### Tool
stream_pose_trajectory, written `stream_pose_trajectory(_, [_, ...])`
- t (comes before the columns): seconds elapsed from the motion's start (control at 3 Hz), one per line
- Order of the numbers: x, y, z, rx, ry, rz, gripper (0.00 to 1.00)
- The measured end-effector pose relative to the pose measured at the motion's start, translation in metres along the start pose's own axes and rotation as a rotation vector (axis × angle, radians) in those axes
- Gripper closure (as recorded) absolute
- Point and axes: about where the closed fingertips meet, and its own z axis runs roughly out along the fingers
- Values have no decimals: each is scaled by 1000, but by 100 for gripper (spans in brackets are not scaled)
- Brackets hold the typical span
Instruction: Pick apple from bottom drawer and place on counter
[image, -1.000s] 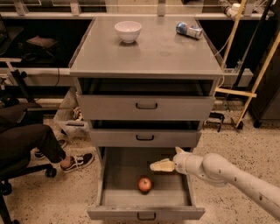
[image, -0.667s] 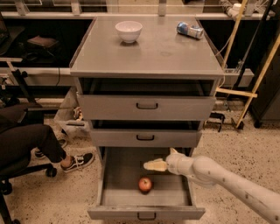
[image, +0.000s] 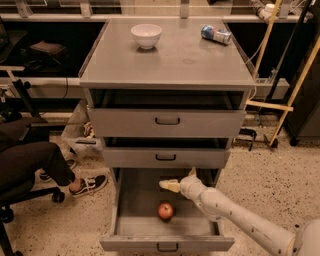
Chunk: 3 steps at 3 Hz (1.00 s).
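Note:
The apple (image: 166, 211), red with a yellowish patch, lies on the floor of the open bottom drawer (image: 134, 212), near its middle front. My gripper (image: 179, 179) hangs inside the drawer's opening, above and slightly behind the apple, apart from it. It is open and empty: one pale finger points left and the other points up. My white arm reaches in from the lower right. The grey counter (image: 170, 62) is the cabinet's top.
A white bowl (image: 146, 35) and a lying blue-white can (image: 216, 34) are on the counter. The two upper drawers (image: 167, 121) stand slightly open. A seated person's leg and shoe (image: 87, 184) are at the left, a wooden frame (image: 287, 100) at the right.
My gripper has moved left and a little lower in the bottom drawer, closer above the apple. The apple has not moved.

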Motion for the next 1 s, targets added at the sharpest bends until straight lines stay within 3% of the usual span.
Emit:
stream_pose_trajectory(0.33, [3, -19, 0, 77, -9, 2, 0])
stream_pose_trajectory(0.67, [23, -27, 9, 40, -11, 3, 0])
stream_pose_trajectory(1.0, [81, -48, 26, -17, 39, 35, 0])
